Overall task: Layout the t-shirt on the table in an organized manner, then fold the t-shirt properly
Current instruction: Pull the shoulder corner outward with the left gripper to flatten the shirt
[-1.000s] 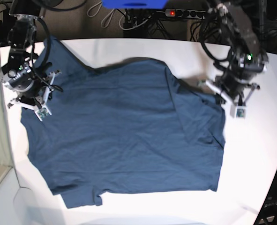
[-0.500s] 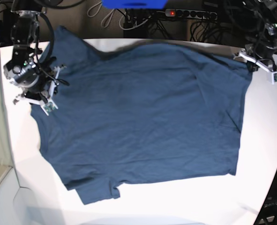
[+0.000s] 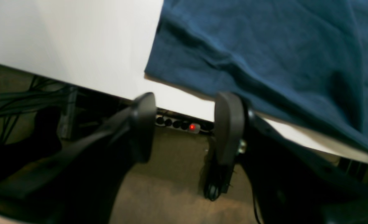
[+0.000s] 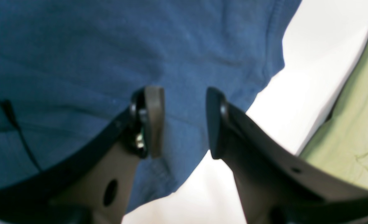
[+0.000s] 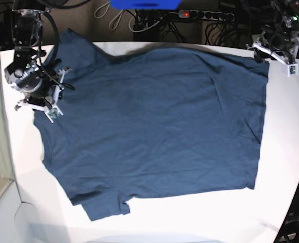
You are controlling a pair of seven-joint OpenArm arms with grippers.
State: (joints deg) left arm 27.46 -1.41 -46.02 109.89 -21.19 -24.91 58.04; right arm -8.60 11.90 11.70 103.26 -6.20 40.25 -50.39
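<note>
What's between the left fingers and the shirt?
Nothing. In the left wrist view the left fingers stand apart, and only bare table separates them from the shirt corner.

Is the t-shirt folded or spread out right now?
Spread out. The t-shirt lies open in one layer across the table, but for a fold at its right edge near the back corner.

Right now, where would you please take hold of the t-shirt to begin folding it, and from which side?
Probably the t-shirt corner by the left hand: it lies near the table edge, with a fold beside it. Come from outside the hem, low, sliding one finger under the edge.
</note>
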